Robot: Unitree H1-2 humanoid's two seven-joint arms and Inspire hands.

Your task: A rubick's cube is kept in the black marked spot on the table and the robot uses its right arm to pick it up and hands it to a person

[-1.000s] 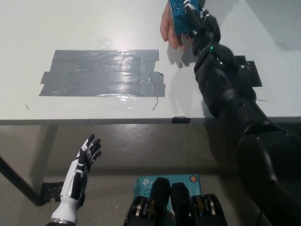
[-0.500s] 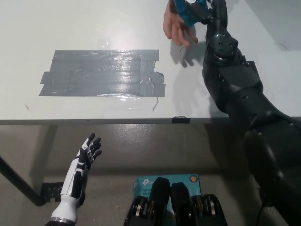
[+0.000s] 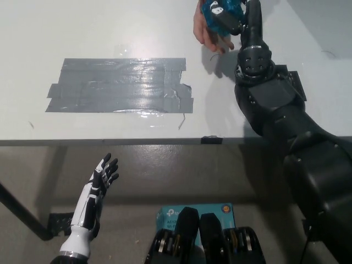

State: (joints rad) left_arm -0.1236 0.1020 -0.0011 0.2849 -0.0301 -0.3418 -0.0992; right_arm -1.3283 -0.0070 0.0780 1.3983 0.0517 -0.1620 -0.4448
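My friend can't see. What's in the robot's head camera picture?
The black right robot hand holds a blue cube over a person's open hand at the table's far edge. The white left robot hand rests open below the table.

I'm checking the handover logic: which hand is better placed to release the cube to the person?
Right. The right hand holds the cube directly over the person's hand. The left hand hangs open below the table edge.
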